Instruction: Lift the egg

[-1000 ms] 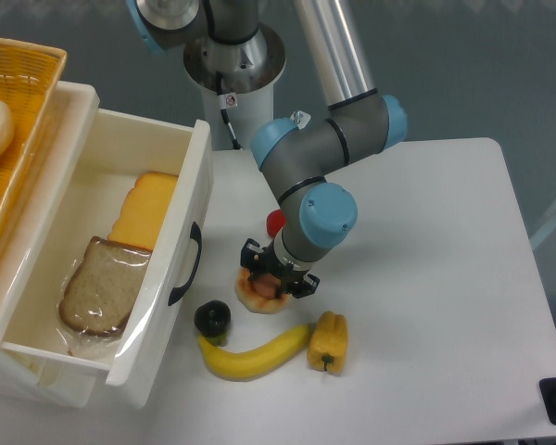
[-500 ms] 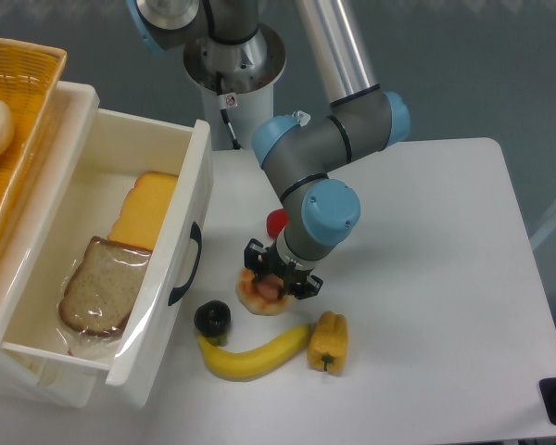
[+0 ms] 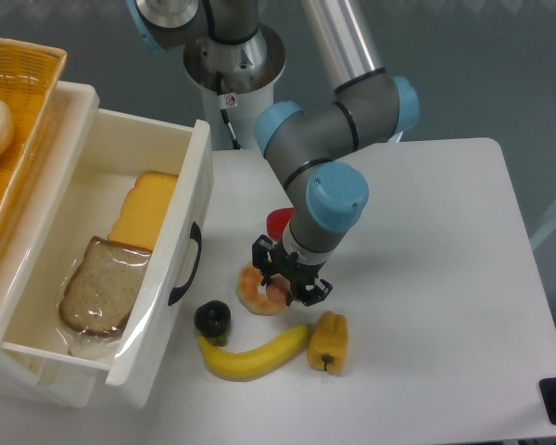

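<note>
There is a flat, pale round piece with an orange rim, lying on the white table (image 3: 426,241) near its middle front. My gripper (image 3: 290,283) points down right over the round piece's right half, with its black fingers on either side of the egg. The wrist hides that part of the round piece. The fingers hold the egg.
A banana (image 3: 255,354), a yellow pepper (image 3: 328,341) and a small black object (image 3: 212,319) lie just in front of the round piece. A red item (image 3: 278,221) sits behind the gripper. An open white drawer (image 3: 187,222) at the left holds bread (image 3: 97,286) and a yellow slice (image 3: 144,209).
The gripper and wrist have risen and shifted slightly right, carrying the egg along. The round piece now shows more to the gripper's left. The other items have not moved.
</note>
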Controlling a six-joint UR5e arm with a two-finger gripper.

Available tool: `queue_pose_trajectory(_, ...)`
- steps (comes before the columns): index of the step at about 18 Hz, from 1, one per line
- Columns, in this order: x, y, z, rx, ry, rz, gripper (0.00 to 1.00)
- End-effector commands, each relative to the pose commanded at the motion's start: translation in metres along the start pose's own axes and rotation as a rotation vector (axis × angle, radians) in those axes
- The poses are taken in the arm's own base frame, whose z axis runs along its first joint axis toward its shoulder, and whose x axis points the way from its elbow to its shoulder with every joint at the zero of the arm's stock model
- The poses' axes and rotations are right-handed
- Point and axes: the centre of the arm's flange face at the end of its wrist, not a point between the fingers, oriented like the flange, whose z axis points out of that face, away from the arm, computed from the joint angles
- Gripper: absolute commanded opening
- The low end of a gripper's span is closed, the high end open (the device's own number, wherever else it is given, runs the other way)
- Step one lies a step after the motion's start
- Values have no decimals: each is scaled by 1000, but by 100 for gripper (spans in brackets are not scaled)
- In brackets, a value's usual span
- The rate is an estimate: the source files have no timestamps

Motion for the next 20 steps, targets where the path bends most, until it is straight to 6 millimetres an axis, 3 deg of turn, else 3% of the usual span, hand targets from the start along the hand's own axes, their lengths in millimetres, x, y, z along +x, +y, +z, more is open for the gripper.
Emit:
queue_pose_trajectory(4, 2, -6, -34, -29, -54, 79, 35)
queue_pose_trajectory(8, 8, -18, -45, -18, -73, 194, 38)
queue_pose_trajectory(20, 7, -21, -49, -1, -75, 200, 38)
